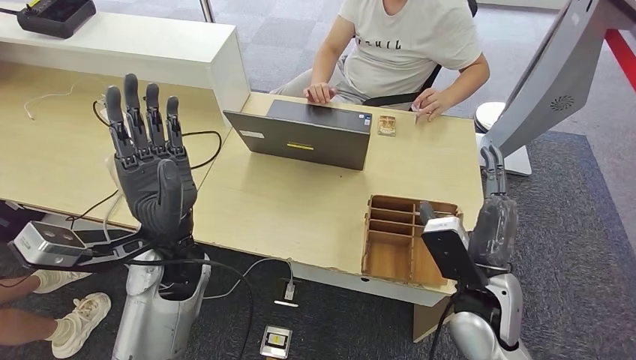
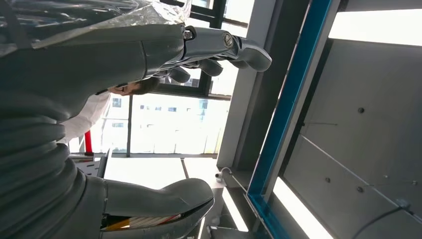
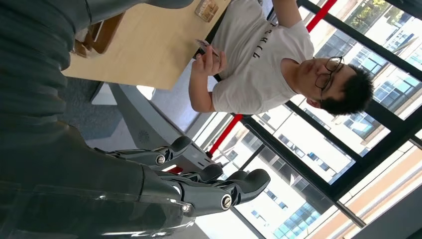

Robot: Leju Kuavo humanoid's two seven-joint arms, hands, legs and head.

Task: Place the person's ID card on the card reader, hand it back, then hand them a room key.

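My left hand [image 1: 150, 169] is raised over the near left of the desk, fingers spread and pointing up, holding nothing; the left wrist view shows the same hand [image 2: 124, 64] empty. Off the desk's right edge my right hand [image 1: 493, 214] also stands upright and empty, its fingers [image 3: 219, 186] straight. Across the desk sits a person in a white T-shirt [image 1: 405, 41]. One of their hands pinches a small card [image 3: 206, 47] at the far edge [image 1: 420, 105]. A small tan item [image 1: 386, 125] lies next to the laptop.
A grey laptop [image 1: 304, 135] stands open at the desk's far middle. A wooden divided box [image 1: 405, 236] sits at the near right corner. A black device [image 1: 56, 15] rests on the white counter at the far left. Cables trail over the left desk.
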